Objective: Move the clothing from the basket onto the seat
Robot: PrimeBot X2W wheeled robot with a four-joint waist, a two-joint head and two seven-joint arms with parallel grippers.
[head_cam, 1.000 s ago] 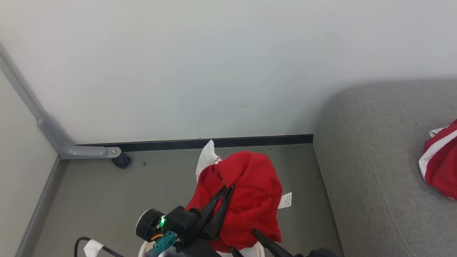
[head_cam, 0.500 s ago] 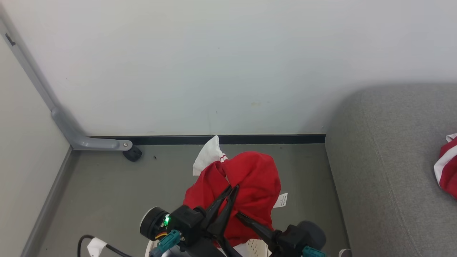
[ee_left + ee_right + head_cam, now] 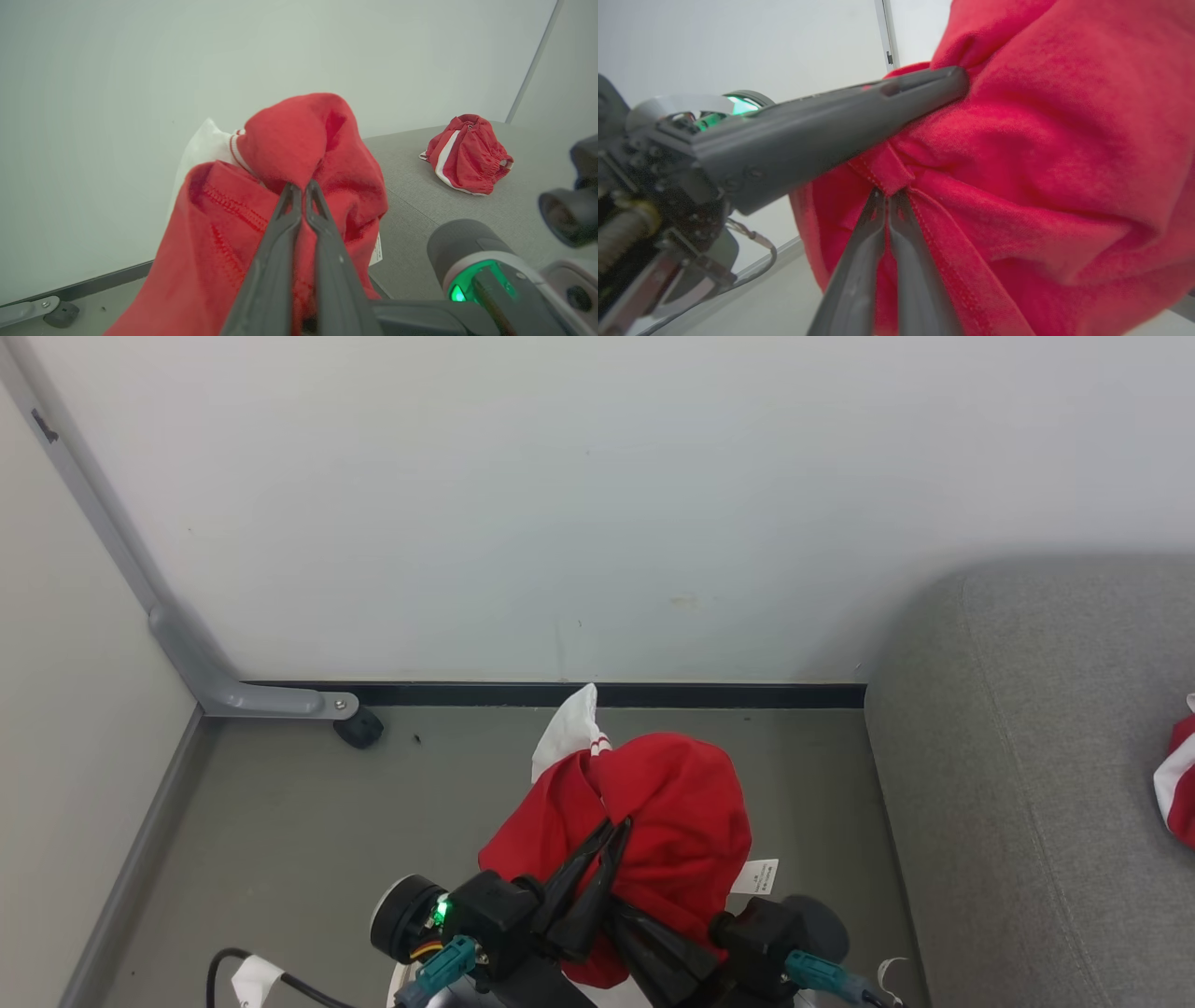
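Observation:
The red clothing (image 3: pixel 672 803) hangs bunched over the grey floor, with a white panel (image 3: pixel 569 733) poking out at its top. My left gripper (image 3: pixel 621 824) is shut on a fold high in the bundle (image 3: pixel 299 186). Just below it, my right gripper (image 3: pixel 618 903) is shut on a stitched hem fold (image 3: pixel 885 192). A left finger (image 3: pixel 840 123) crosses above that fold. The grey seat (image 3: pixel 1027 756) lies to the right. The basket is a pale sliver (image 3: pixel 400 982) behind my arms at the bottom edge.
Another red and white garment (image 3: pixel 1178 784) (image 3: pixel 467 151) lies on the seat. A white wall with a black baseboard (image 3: pixel 467 693) stands close ahead. A grey metal leg with a black foot (image 3: pixel 359 728) sits at the left corner. A cable with a white tag (image 3: pixel 250 980) trails at lower left.
My right gripper came up into view under the bundle and closed on a fold of the red clothing. The head camera has turned left. The left grip is unchanged.

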